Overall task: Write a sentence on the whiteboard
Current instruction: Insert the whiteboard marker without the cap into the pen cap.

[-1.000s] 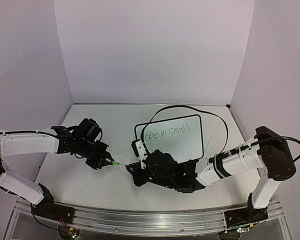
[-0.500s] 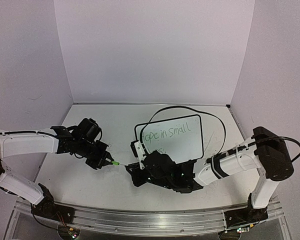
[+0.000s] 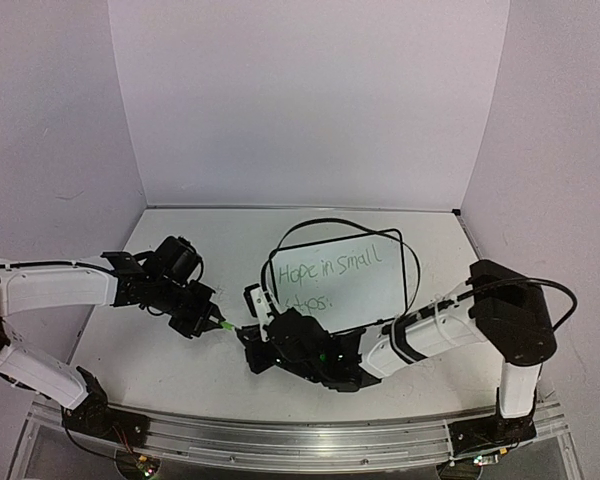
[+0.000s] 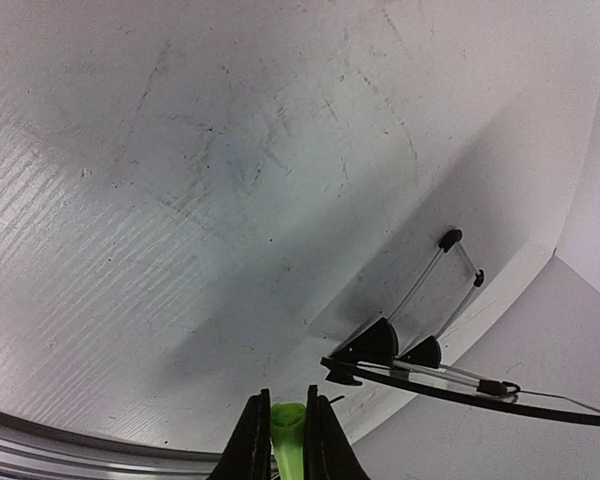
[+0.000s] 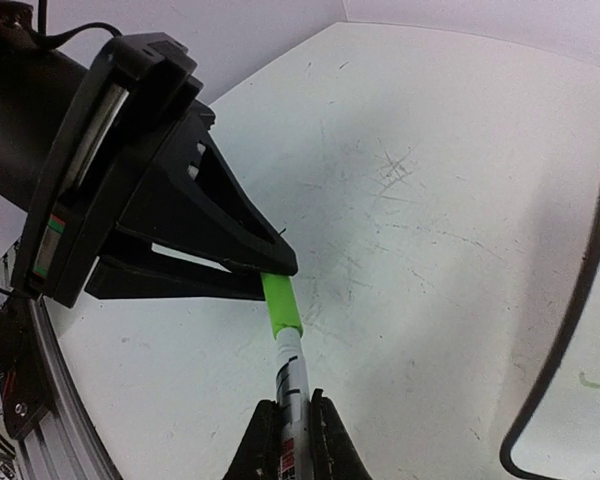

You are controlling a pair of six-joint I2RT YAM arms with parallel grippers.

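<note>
The whiteboard [image 3: 380, 292] stands propped up at mid-table with the sentence [image 3: 330, 268] in green on it: "Hope in small" above a shorter second line. My left gripper [image 3: 216, 322] is shut on a green marker cap [image 4: 286, 422]. My right gripper [image 3: 253, 336], just left of the board's near corner, is shut on the white marker barrel [image 5: 291, 378]. In the right wrist view the barrel's end sits inside the cap [image 5: 281, 305], which the left gripper [image 5: 276, 266] holds. In the left wrist view the whiteboard [image 4: 460, 384] shows edge-on with its black feet [image 4: 373, 345].
A black cable [image 3: 342, 222] from the right arm loops over the board's far side. White walls close the table at the back and both sides. An aluminium rail [image 3: 280, 432] runs along the near edge.
My right arm has swung left off the whiteboard, uncovering the second line of writing. The marker has moved into the cap held by the still left gripper.
</note>
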